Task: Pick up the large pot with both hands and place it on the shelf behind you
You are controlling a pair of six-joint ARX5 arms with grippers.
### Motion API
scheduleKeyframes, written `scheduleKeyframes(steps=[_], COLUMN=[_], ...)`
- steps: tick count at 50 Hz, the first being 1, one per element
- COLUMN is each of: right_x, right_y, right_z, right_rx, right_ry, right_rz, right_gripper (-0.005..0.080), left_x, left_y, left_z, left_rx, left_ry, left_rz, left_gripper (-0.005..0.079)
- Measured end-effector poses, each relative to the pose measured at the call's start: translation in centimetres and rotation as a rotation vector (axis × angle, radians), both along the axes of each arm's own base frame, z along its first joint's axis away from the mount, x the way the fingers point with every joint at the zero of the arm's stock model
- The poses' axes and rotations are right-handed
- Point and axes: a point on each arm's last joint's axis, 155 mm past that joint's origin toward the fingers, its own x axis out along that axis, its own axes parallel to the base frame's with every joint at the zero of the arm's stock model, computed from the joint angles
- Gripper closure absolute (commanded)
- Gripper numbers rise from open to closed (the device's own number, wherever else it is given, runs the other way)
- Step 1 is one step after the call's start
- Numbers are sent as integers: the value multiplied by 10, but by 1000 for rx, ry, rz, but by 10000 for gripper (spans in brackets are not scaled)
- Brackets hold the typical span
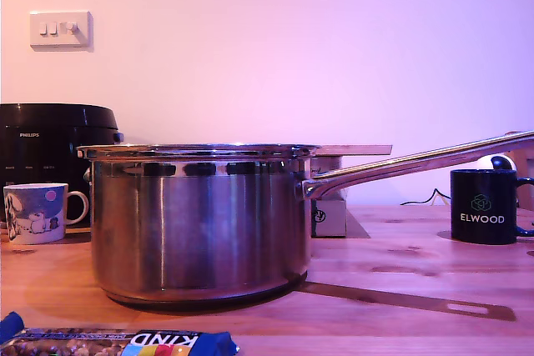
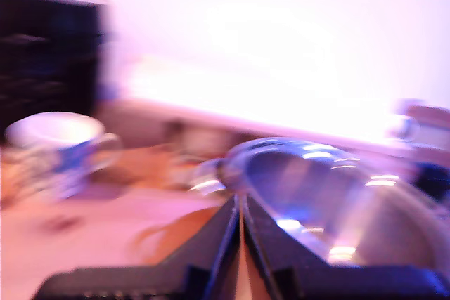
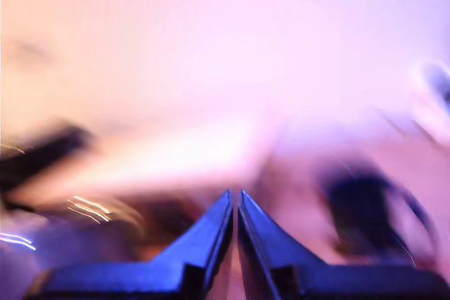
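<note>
KIND bar (image 1: 125, 343) nearest in exterior view; behind it large pot (image 1: 200, 218) on table (image 1: 400, 264); first gripper (image 2: 240, 210) and second gripper (image 3: 234, 204) pressed closed, empty; wrist views blurred.

Backdrop: plain pale wall (image 1: 275, 47), lit with a pink-violet cast. White triple light switch (image 1: 60, 28) mounted high at the exterior view's left. Below, a knotty wooden tabletop (image 1: 392, 248) spans the frame, warm orange, soft shadows falling on it. Both my wrist views are motion-blurred; they show bright wall, gripper fingers and blurred objects.
</note>
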Motion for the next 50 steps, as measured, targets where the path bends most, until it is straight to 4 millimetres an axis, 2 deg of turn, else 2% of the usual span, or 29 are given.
scheduleKeyframes(steps=[3,7,12,22,28,36,44,50], right_x=[-11,-23,-34,-38,-34,-21,-9,2], right_y=[12,27,49,77,86,90,98,105], right_z=[17,30,36,32,36,52,64,61], right_rx=[-10,-30,-44,-96,-137,-203,-279,-329], right_ry=[-22,-24,18,137,176,176,190,239], right_rz=[67,154,288,484,557,598,645,693], right_gripper=[765,765,765,765,765,765,765,765], left_x=[-8,-21,-24,1,19,47,77,92], left_y=[-5,-16,-25,-29,-30,-29,-27,-25], left_z=[24,51,67,61,73,83,64,50], left_rx=[4,10,7,-26,-18,7,70,110], left_ry=[-40,-61,-17,206,278,392,523,605], left_rz=[-26,-94,-152,-188,-201,-213,-241,-264], left_gripper=[764,764,764,764,764,764,764,764])
